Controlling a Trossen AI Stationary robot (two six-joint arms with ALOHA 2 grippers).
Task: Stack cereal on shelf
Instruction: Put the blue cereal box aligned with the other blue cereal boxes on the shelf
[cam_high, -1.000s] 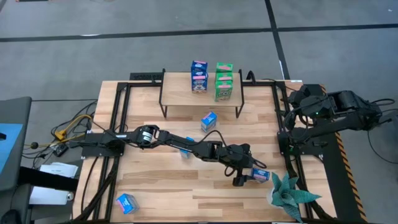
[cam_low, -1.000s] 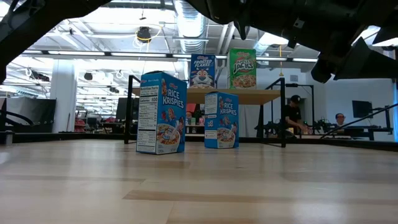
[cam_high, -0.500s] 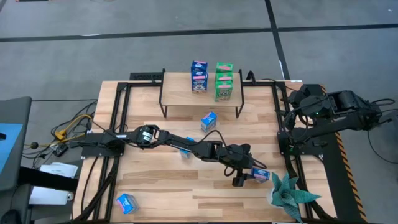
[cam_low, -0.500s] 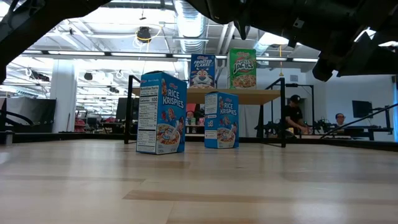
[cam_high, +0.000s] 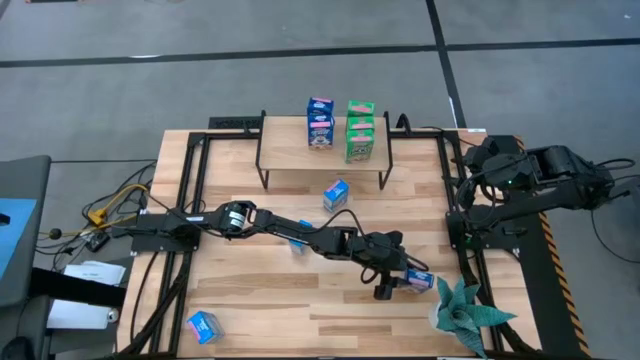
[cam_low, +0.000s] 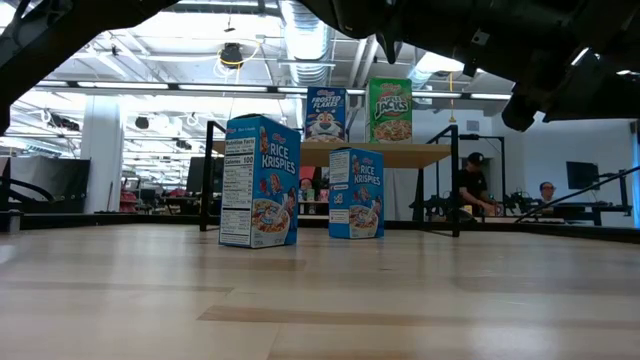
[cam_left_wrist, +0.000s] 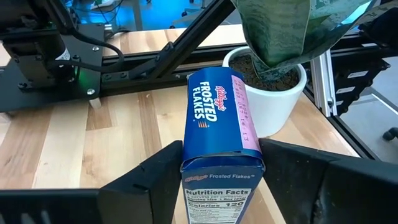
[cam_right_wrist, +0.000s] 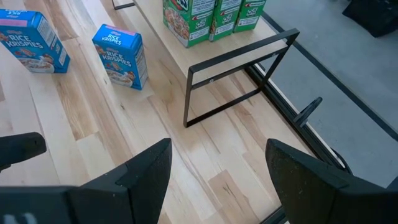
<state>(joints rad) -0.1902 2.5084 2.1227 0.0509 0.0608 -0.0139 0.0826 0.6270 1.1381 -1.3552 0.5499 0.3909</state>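
My left arm reaches across to the table's near right. Its gripper (cam_high: 388, 286) (cam_left_wrist: 221, 171) is closing on a blue Frosted Flakes cereal box (cam_high: 418, 281) (cam_left_wrist: 219, 118) standing upright beside the potted plant. The shelf (cam_high: 290, 160) stands at the far edge with blue boxes (cam_high: 320, 123) and green boxes (cam_high: 360, 132) on its board. Loose blue boxes stand before the shelf (cam_high: 336, 194), under my left arm (cam_high: 299, 244) and at the near left (cam_high: 202, 326). My right gripper (cam_right_wrist: 211, 177) is open and parked at the right edge. My left gripper has the Frosted Flakes box between its two fingers, one at each broad face, just below the top flap (cam_left_wrist: 189, 155). The fingers come roughly level from the table's left, at the narrow nutrition-facts side (cam_left_wrist: 221, 199). The box is upright; its bottom is hidden.
A white pot (cam_left_wrist: 280, 93) with a teal spiky plant (cam_high: 465, 312) stands right behind the Frosted Flakes box, at the near right corner. Black frame rails (cam_high: 455, 200) run along the table's sides. Bare wood lies between the shelf and the near edge. People sit in the room behind (cam_low: 470, 190).
In the low view the dark bulk of my left arm at the right has drawn upward step by step. In the high view the gripper and the box stay at nearly the same spot.
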